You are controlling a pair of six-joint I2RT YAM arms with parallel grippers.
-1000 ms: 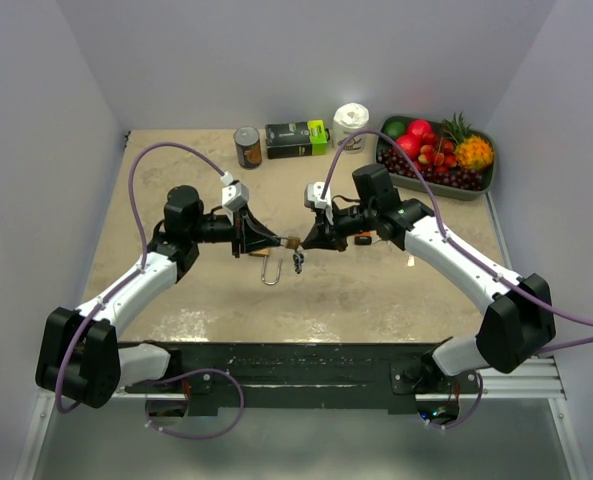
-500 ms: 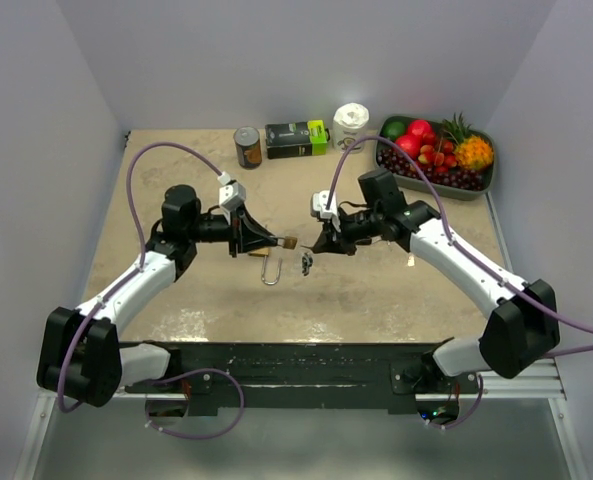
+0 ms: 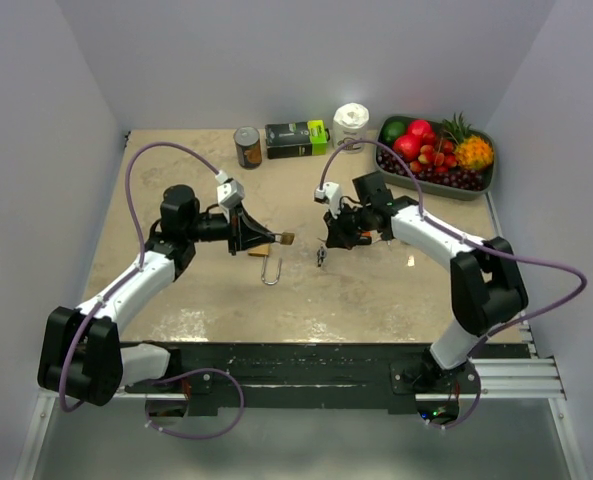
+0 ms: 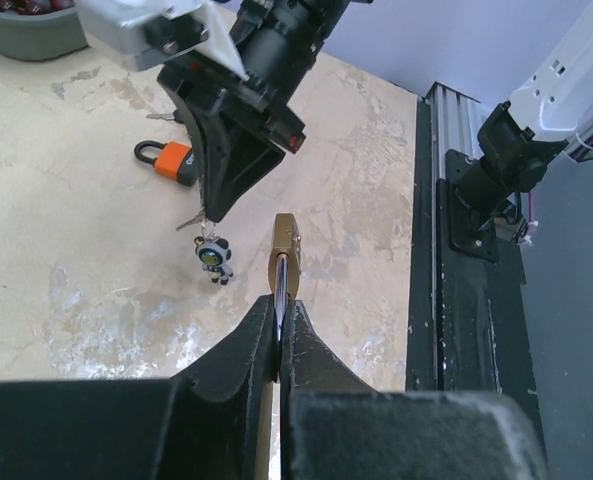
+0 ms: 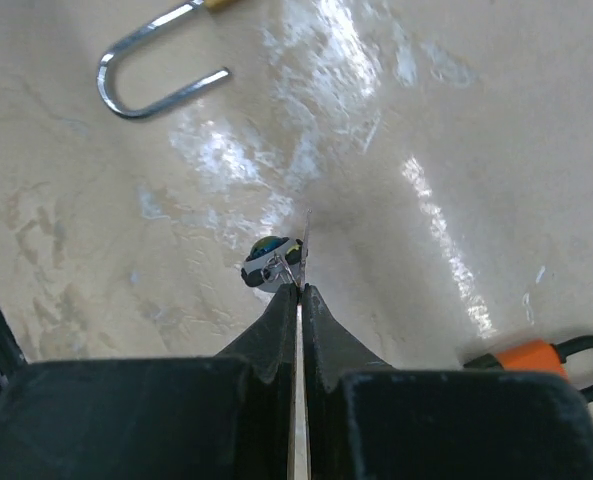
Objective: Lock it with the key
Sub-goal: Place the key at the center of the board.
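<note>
Two slim arms of white moulded shell (image 3: 126,288) with black cylindrical joints, each trailing a looping purple cable (image 3: 128,190); small white box-shaped camera housings (image 3: 228,190) at the wrists, matte black wedge-shaped fingers (image 4: 238,350), bulky black shoulder blocks (image 3: 76,352) at the bases

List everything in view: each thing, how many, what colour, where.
brass padlock: 1, brass, in left jaws
long-shackle padlock: 1, brass and silver, table centre
orange padlock: 1, orange, table near right jaws
key with charm: 1, silver, in right jaws
can: 1, brown, back edge
box: 1, black and green, back edge
container: 1, white, back edge
fruit tray: 1, grey, back right
left arm, right arm: 2, white and black, jaws shut
</note>
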